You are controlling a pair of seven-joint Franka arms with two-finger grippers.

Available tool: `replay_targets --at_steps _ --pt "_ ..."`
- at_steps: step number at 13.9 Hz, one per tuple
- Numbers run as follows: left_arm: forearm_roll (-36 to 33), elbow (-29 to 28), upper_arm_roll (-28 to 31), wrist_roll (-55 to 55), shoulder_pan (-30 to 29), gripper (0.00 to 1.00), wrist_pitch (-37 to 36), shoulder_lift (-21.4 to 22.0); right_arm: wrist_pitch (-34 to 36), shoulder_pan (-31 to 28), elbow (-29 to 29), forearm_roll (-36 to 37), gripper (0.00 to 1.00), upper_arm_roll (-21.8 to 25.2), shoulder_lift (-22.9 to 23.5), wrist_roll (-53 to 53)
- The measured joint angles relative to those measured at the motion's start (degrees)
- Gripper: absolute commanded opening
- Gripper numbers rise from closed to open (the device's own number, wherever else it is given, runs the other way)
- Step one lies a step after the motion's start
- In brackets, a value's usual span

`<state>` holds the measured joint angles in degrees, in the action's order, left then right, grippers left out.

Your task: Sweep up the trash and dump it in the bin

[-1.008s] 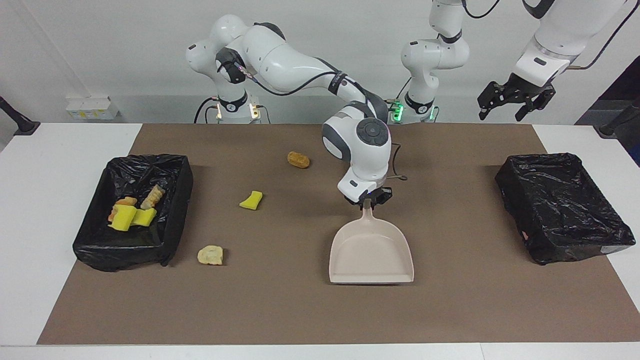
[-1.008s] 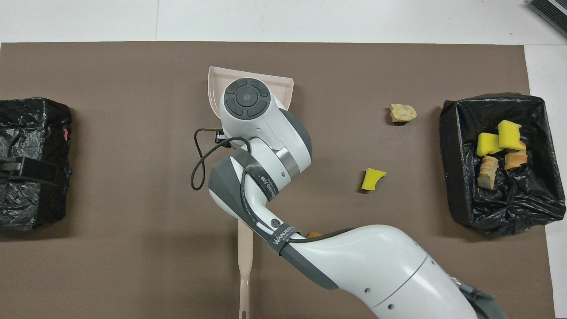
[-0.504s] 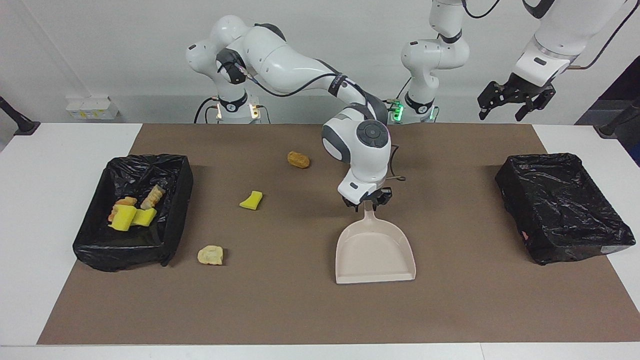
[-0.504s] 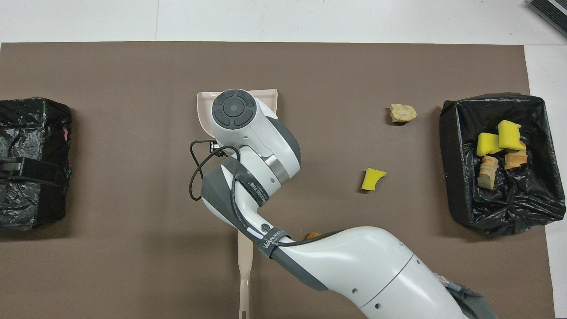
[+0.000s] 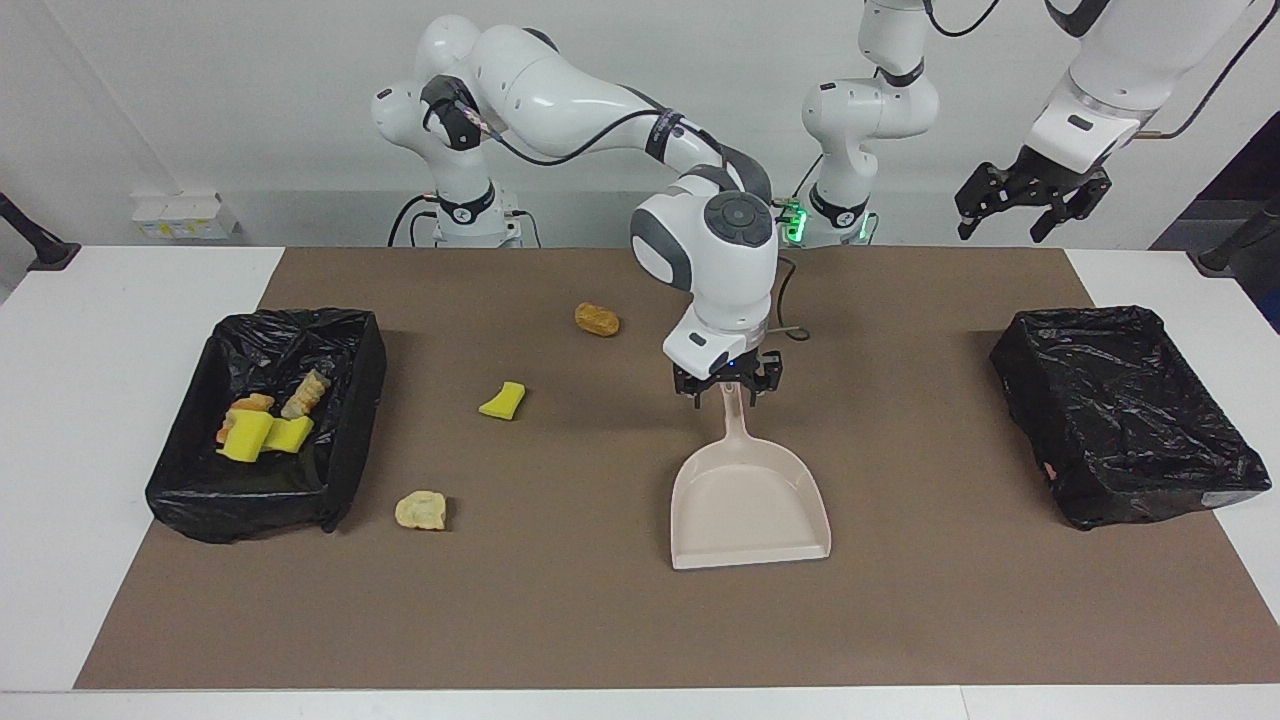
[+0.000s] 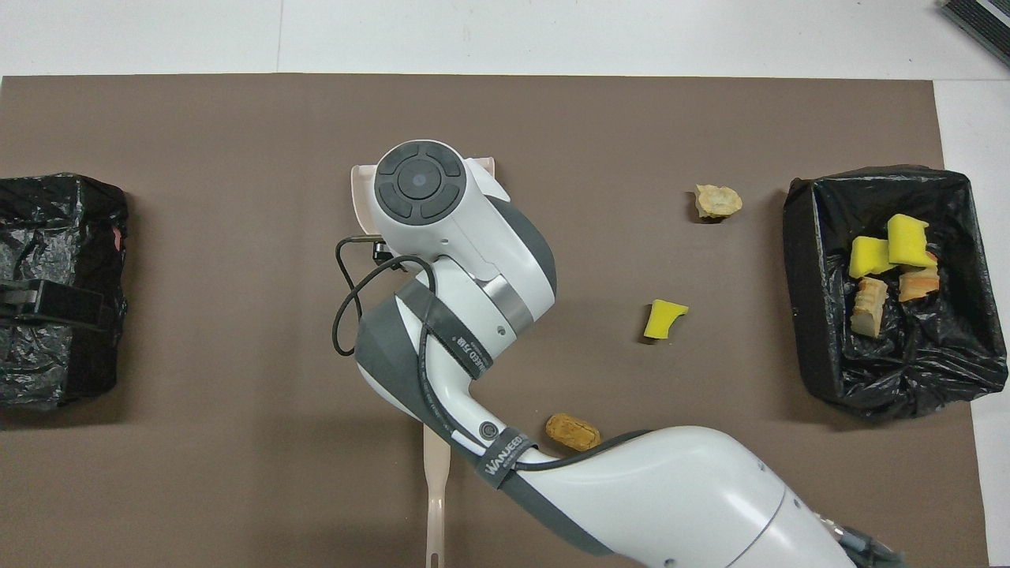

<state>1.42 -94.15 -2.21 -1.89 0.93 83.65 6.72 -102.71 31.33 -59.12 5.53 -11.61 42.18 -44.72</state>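
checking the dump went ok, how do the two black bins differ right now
The bin at the right arm's end holds four pieces of trash, yellow and tan; the bin at the left arm's end shows none. The first stands open like a box; the second looks crumpled, its inside hard to see. Both are black-lined and sit on the brown mat.

You are looking at a white table [image 5: 120,400] wearing a brown mat [image 5: 600,620], a plain white wall [image 5: 250,100] standing at its robots' end.

From overhead, the right arm [image 6: 465,276] covers nearly all the dustpan [image 6: 359,185] and its claw, the brush handle [image 6: 435,505] runs under it, and one bin [image 6: 47,284] is cropped.
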Motion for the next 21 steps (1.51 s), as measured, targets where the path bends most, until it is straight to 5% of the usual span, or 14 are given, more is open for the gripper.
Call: replay_targets --at_steps 4,9,12,17,21 --pt "0.0 0.0 -0.1 0.0 0.0 1.00 0.0 0.0 2.0 1.7 -7.9 -2.6 1.00 -0.6 -5.8 -4.9" --pt "0.0 -0.1 -0.1 0.0 0.0 1.00 0.4 0.0 2.2 6.5 -25.7 -3.5 1.00 -0.7 -16.1 -6.6" --pt "0.0 -1.0 -0.3 1.1 0.1 1.00 7.5 -0.5 0.3 8.1 -35.3 -5.3 1.00 -0.7 -21.7 -6.6" --pt "0.2 -1.2 -2.3 15.1 6.2 1.00 21.6 -7.9 -13.3 10.6 -51.9 -10.0 1.00 -0.8 -29.1 -6.2" --pt "0.2 0.3 -2.4 20.0 10.2 1.00 25.8 -13.7 -14.8 14.2 -55.7 -13.5 0.90 -0.8 -31.3 -6.2"
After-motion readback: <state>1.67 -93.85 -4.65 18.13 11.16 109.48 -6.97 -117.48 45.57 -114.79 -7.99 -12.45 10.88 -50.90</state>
